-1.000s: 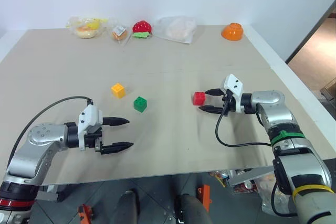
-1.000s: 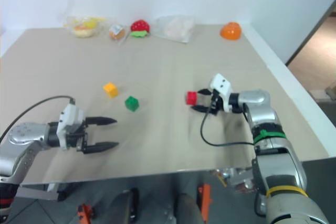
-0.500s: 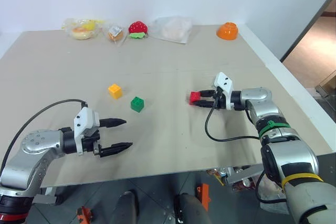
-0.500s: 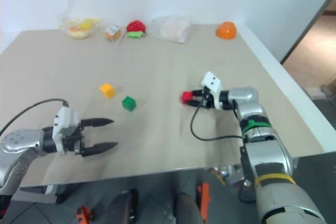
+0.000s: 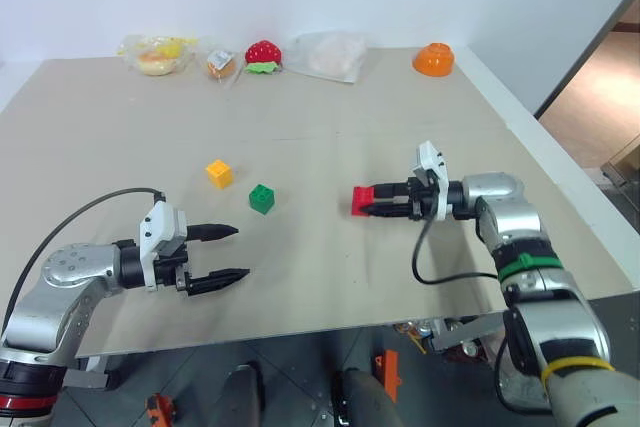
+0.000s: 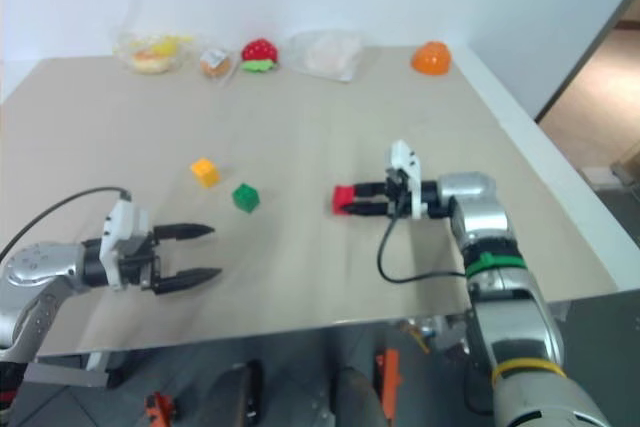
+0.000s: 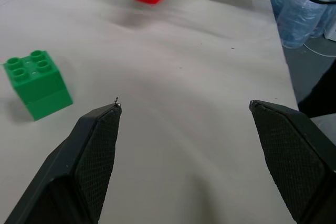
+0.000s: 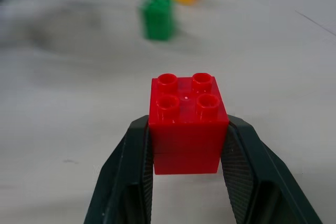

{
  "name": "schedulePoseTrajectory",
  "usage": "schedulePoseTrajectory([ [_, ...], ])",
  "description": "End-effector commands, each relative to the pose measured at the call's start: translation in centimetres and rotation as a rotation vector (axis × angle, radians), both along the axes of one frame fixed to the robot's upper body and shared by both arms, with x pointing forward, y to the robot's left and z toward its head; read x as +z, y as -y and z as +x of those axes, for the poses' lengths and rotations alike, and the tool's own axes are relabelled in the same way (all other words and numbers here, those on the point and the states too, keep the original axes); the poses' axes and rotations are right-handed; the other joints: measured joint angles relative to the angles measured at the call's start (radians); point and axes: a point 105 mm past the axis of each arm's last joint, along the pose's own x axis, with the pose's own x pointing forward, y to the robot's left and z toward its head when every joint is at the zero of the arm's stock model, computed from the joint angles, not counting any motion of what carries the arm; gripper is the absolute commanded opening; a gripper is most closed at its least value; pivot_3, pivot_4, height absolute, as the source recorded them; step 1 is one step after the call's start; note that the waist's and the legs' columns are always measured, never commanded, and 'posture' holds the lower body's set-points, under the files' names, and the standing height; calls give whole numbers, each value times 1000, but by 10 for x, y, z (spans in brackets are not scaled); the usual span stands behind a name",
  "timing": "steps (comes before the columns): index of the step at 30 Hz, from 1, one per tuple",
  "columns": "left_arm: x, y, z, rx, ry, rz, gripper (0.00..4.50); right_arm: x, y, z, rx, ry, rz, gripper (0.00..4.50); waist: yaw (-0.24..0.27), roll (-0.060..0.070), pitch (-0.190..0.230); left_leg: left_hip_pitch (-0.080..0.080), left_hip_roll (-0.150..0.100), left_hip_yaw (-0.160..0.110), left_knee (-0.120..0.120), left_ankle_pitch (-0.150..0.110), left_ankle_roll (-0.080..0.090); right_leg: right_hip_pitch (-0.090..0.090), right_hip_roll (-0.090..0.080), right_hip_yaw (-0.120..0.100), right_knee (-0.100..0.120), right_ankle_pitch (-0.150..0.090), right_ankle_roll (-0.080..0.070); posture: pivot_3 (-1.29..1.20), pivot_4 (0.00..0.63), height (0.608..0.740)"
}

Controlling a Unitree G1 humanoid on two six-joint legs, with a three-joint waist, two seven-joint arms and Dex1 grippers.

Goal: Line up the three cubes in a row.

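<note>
Your red cube (image 5: 362, 200) is clamped between the two black fingers (image 8: 137, 171) of the right gripper (image 5: 372, 204), studs facing up and sitting square in the grip; you can see both pads pressed flat against its opposite sides in the right wrist view. Whether it touches the table (image 5: 330, 277) or is just above it, you cannot tell. Take the green cube (image 5: 262, 198) as your landmark: the red cube is well apart from it on the robot's right, at about the same depth on the table. The yellow-orange cube (image 5: 219, 173) stands near the green cube, a little farther back and to the left of it, the two apart and not touching. Your left gripper (image 5: 229, 253) hovers nearer the front edge than the green cube and slightly to its left, its fingers spread wide with nothing between them, pointing toward the right; in the left wrist view you see the green cube upright beside one fingertip (image 7: 102, 124), clear of it. Far behind the green cube, along the back edge of the table, you have a strawberry-shaped toy (image 5: 264, 54), several clear bags of food (image 5: 160, 52) on either side of it, and an orange bowl (image 5: 436, 58) turned upside down toward the right rear corner.
</note>
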Motion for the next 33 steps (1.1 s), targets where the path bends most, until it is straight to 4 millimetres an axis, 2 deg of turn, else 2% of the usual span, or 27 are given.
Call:
schedulePoseTrajectory([
  [1, 5, 0, 0, -25, 18, -7, 4064, 7, -6, -22, 66, 15, 4, 1220, 0, 0, 0, 0, 0, 0, 0, 0, 0, 0, 0, 0, 0, 0, 0, 0, 150, 740],
  [10, 22, 6, 15, -48, 35, -33, 4064, -18, 6, -32, 64, 8, -38, 1220, -1, 0, 0, 0, 0, 0, 4, 0, -1, 0, 0, 0, 0, 3, 0, 0, 150, 740],
  [15, 20, 4, 13, -43, 25, -30, 4064, -35, 9, -38, 109, 8, -95, 1220, -1, 0, 0, 0, 0, 0, 4, 0, -1, 0, 0, 0, 0, 3, 0, 0, 150, 740],
  [20, 19, 2, 11, -37, 20, -28, 4064, -36, 3, -32, 121, 45, -102, 1220, -3, 0, 0, 1, 0, 0, 4, 1, 1, 0, 1, 0, 0, 3, 0, 0, 150, 740],
  [27, 17, 2, 9, -27, 19, -31, 4064, -21, -10, -15, 139, 101, -76, 1220, -6, 0, 0, 2, 1, 0, 4, 1, 1, 0, 2, 1, 0, 4, -1, 0, 150, 740],
  [33, 15, 0, 7, -12, 17, -39, 4064, -21, -14, -17, 190, 88, -80, 1220, 0, -1, 0, 1, 1, 0, 4, 1, 1, 0, 1, 1, 0, 4, -1, 0, 150, 740],
])
